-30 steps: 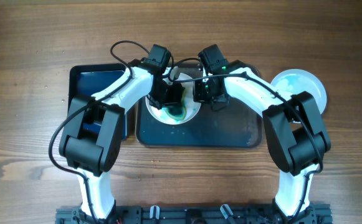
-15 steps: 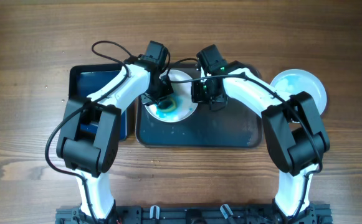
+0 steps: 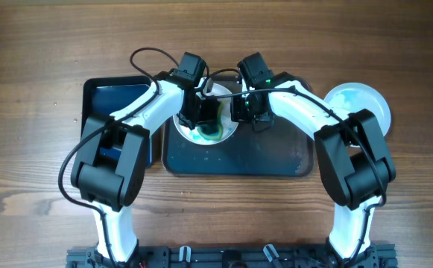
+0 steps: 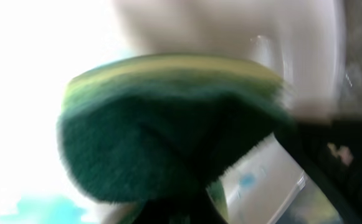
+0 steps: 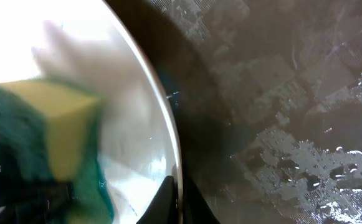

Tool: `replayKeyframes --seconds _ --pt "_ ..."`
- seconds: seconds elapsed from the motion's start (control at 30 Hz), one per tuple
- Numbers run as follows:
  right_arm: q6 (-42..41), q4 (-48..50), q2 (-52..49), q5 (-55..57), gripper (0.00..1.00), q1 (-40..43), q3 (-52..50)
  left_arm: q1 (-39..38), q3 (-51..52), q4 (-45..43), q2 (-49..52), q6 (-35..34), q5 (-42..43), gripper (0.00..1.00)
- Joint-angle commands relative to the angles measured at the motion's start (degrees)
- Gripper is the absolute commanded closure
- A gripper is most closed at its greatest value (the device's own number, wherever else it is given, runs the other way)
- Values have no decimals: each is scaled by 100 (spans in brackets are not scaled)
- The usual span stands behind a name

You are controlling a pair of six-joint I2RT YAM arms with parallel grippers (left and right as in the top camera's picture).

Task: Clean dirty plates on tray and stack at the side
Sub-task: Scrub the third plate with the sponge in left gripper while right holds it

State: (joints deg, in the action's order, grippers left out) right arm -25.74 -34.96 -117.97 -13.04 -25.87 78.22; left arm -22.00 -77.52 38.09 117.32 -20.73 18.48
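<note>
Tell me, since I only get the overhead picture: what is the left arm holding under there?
Observer: A sponge, green scourer over yellow foam, clamped in the left tool and pressed on the white plate.
Operator: And the right arm?
Observer: The right tool pinches that plate's rim.
Operator: Is the surface around it dry?
Observer: No, the tray shows wet, filmy patches.

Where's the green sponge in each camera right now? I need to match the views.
Overhead: green sponge at centre, on the white plate at the tray's left end.
Left wrist: sponge fills mid-frame, blurred.
Right wrist: sponge at the left edge, yellow side showing.
Shared landmark: the white plate under it, across most of the frame in left wrist, left half in right wrist.
</note>
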Motion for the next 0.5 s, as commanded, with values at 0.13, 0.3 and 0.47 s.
replayKeyframes --seconds 0.13,0.3,0.47 --pt "90 -122 -109 142 96 -33 -142 122 37 -22 144 -2009 -3370 96" --pt "92 -116 -109 140 96 -33 -142 116 39 966 144 -1808 -2656 96" --pt "90 -87 -109 136 96 -33 -142 116 39 1475 144 234 -247 96"
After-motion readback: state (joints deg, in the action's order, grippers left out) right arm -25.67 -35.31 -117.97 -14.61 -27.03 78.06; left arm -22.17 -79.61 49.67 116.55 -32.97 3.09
